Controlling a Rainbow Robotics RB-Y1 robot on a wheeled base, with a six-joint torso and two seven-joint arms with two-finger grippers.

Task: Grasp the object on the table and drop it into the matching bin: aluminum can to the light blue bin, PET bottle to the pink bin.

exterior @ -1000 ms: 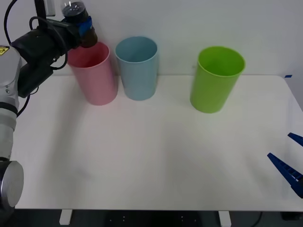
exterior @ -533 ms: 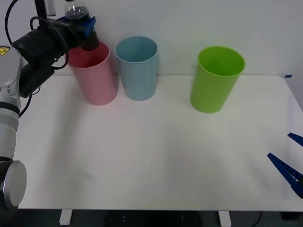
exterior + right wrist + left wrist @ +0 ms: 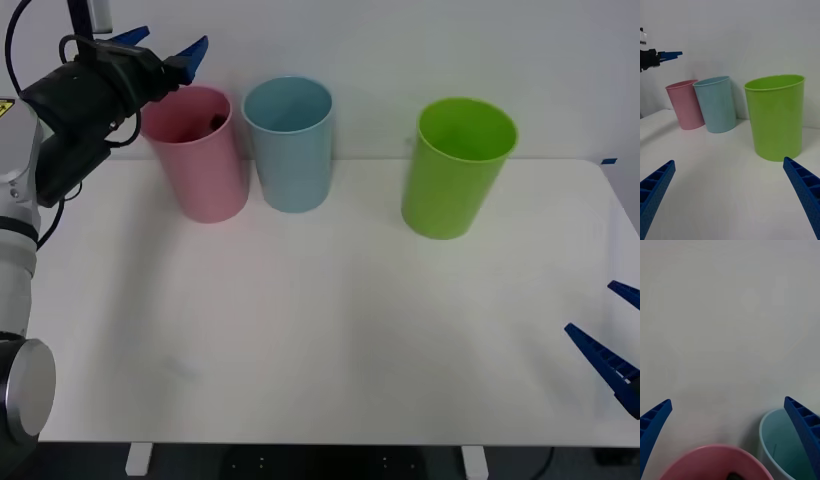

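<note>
no readable text, brand or number anywhere; a yellow warning sticker on the left arm (image 3: 20, 150) is illegible.

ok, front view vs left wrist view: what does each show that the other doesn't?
Front only: the lime green bin, the table, the right gripper low at the table's right edge, open. Left wrist only: nothing extra, just bare wall. Both: the open left gripper above the pink bin, a dark object inside it, and the light blue bin beside it.
</note>
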